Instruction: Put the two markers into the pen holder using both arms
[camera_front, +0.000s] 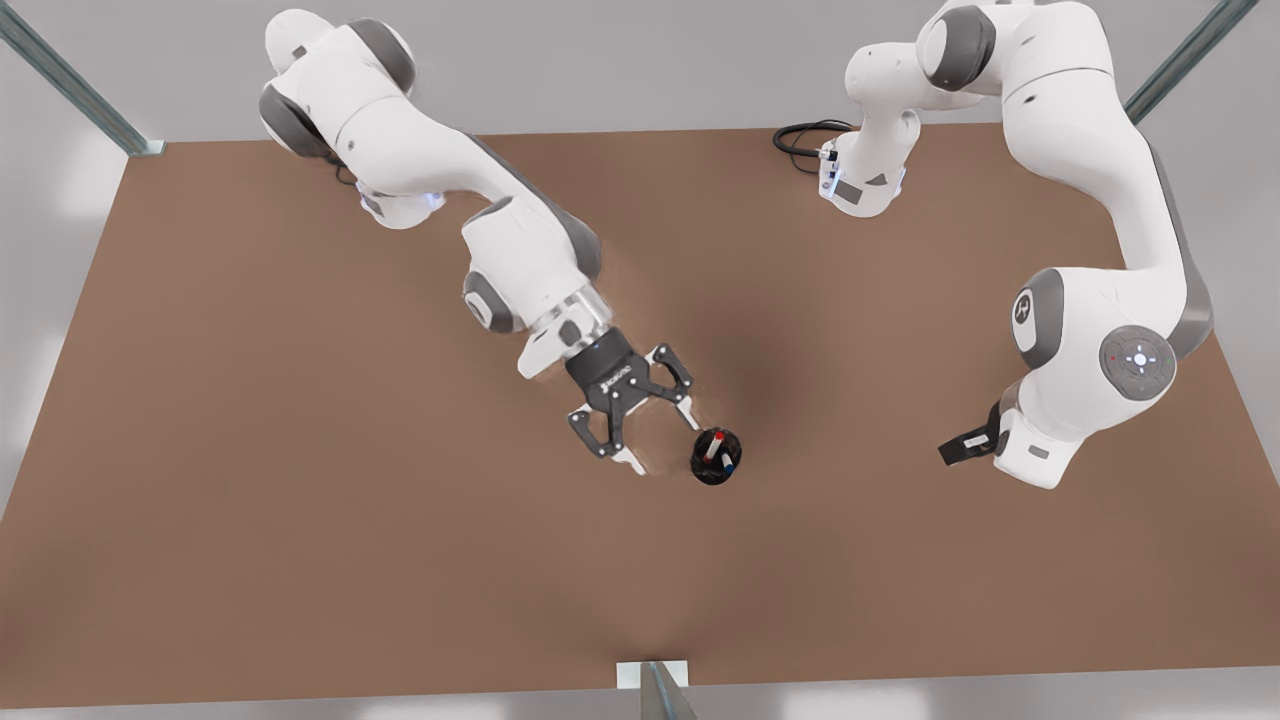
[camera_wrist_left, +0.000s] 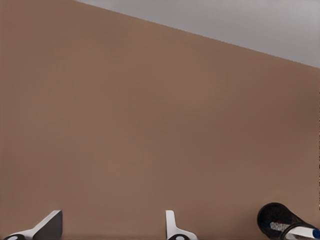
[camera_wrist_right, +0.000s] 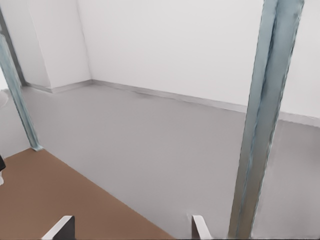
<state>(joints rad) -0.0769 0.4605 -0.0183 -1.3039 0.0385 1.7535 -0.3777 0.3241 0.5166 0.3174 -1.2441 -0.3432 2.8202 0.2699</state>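
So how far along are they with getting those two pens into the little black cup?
It looks finished. Both pens, the red-capped marker and the blue-capped marker, stand inside the pen holder on the table. The left hand hangs open beside the holder, gripping nothing. The right hand is open too, parked off at the table's edge. Nothing seems left except perhaps pulling the arms away.

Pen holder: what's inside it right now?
Both markers stand in the pen holder: the red-capped marker and the blue-capped marker, leaning against each other. Their lower ends are hidden by the cup's dark wall. The open left gripper sits beside it.
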